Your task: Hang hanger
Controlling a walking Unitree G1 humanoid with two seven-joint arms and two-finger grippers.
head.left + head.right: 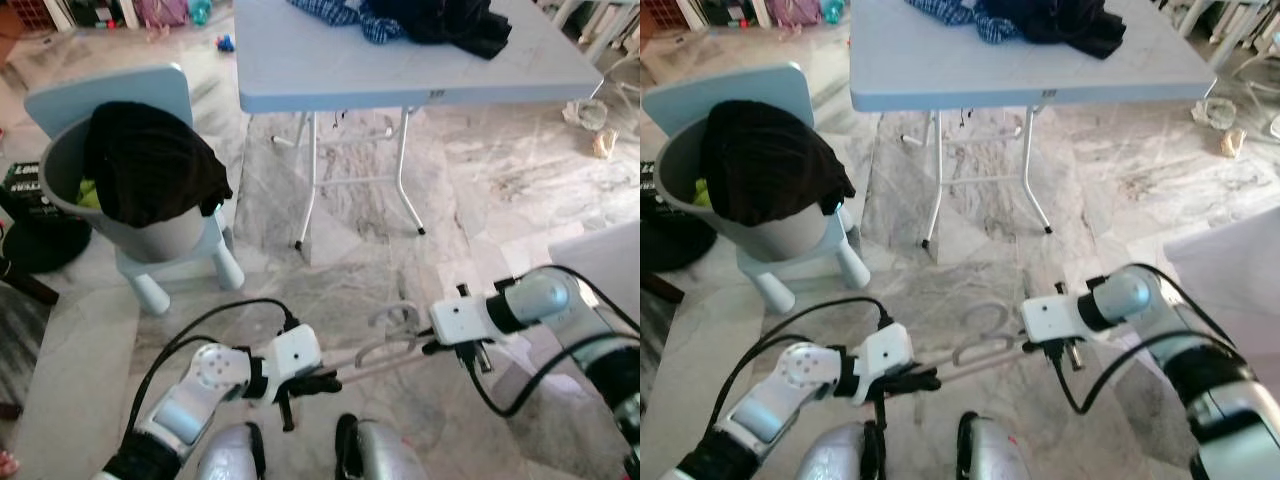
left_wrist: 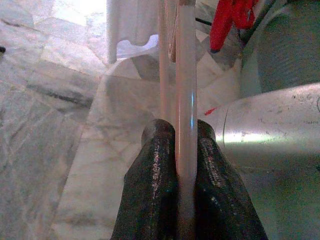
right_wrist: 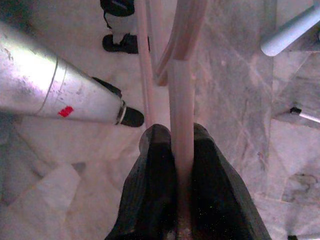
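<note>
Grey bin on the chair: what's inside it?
A black garment drapes over the grey bin's rim and covers most of the opening. Something yellow-green shows beside it. Anything deeper is hidden by the cloth.

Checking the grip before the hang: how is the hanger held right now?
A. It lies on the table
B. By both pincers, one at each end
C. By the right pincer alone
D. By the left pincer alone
B: the left pincer and the right pincer each clamp an end of the pale hanger, as both wrist views confirm.
</note>
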